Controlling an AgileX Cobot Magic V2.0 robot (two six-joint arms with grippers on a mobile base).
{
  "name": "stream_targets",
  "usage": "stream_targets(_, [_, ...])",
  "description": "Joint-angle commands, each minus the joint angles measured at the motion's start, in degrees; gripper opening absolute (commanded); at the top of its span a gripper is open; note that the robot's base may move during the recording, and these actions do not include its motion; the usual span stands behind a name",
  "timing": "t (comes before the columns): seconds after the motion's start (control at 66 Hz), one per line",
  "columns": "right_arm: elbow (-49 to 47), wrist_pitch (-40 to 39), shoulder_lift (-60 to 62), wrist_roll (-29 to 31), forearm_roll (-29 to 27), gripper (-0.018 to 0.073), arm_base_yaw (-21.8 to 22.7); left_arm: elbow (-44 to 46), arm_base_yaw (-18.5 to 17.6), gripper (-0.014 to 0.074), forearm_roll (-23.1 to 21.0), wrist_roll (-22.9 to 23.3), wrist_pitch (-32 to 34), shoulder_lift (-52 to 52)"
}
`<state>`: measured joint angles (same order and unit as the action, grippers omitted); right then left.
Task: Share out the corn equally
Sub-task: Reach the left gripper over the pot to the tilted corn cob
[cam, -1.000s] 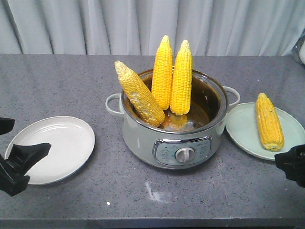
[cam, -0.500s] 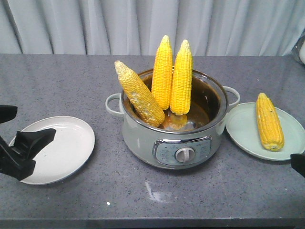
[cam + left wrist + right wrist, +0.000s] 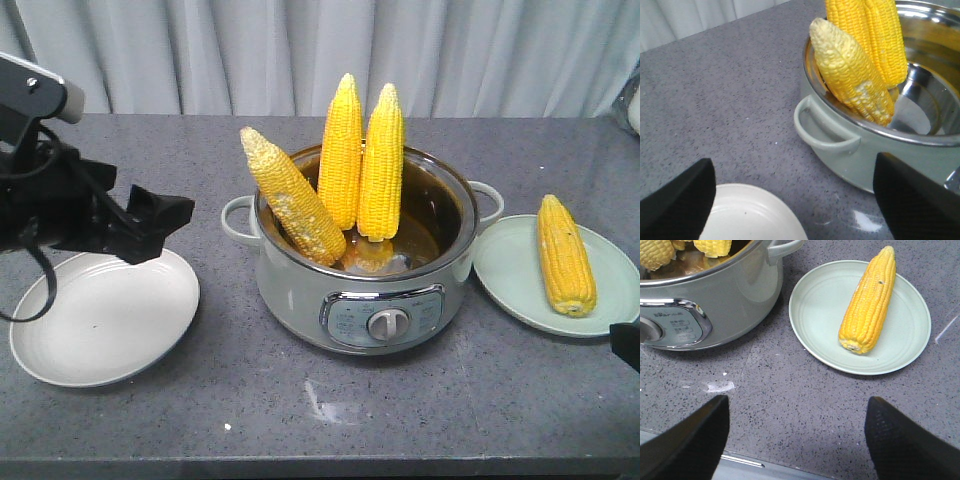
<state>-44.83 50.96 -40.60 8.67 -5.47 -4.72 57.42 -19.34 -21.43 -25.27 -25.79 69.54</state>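
Three corn cobs in a pot on speckled grey counter, pale curtain behind, fourth cob on green plate, left gripper and right gripper spread wide, empty

1. Front cam sits off the near edge of the surface, slightly raised, facing the curtain; pot centred, white plate and green plate either side
2. Left wrist cam: close, tilted down at the pot's handle and white plate rim, both in front cam too
3. Right wrist cam: close, looking down on green plate, corn and pot front, shared with front cam
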Motion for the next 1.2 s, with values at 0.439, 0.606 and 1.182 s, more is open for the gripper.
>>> stream_targets(0.439, [-1.44,-3.08,0.04,-0.01,0.30,0.0528,-0.15,15.64,-0.35,0.0617,-35.98,-28.78,0.70,16.94])
stream_targets(0.606, [-1.44,-3.08,0.04,-0.01,0.30,0.0528,-0.15,21.00,-0.40,0.0617,-36.68,-28.73,-0.94,22.34])
stream_targets(1.182, [-1.44,-3.01,0.04,-0.01,0.23,0.0528,-0.15,28.44,-9.84,0.0599,-37.41,-30.31,1.54,31.00])
